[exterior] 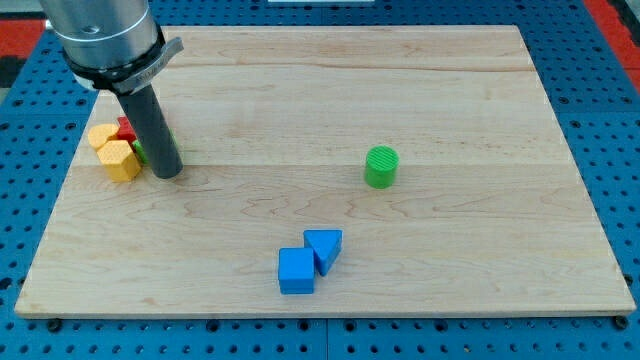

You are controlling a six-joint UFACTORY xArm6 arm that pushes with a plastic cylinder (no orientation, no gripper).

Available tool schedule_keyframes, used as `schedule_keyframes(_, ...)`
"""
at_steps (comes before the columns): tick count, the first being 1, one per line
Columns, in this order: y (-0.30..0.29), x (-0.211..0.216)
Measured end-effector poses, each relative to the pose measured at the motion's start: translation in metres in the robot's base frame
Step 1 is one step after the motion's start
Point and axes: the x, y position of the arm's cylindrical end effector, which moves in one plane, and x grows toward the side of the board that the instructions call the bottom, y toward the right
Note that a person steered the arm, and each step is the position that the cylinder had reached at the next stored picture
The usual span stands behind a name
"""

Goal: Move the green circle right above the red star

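Observation:
The green circle (pixel 381 166) is a ribbed green cylinder standing alone right of the board's middle. A red block (pixel 125 128), likely the red star, is mostly hidden at the view's left, wedged between yellow blocks and my rod. My tip (pixel 166 173) rests on the board just right of that cluster, far to the left of the green circle. A sliver of another green block (pixel 141 151) shows beside the rod.
Two yellow blocks (pixel 101 136) (pixel 122 160) sit at the left edge against the red one. A blue cube (pixel 296 270) and a blue triangle (pixel 324 247) touch each other near the view's bottom middle. The wooden board (pixel 450 90) has edges all round.

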Motion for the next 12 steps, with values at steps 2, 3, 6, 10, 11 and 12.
schedule_keyframes(2, 0.142, 0.017)
schedule_keyframes(3, 0.173, 0.048)
schedule_keyframes(6, 0.181, 0.003)
schedule_keyframes(10, 0.254, -0.07)
schedule_keyframes(11, 0.223, -0.09)
schedule_keyframes(12, 0.223, -0.051)
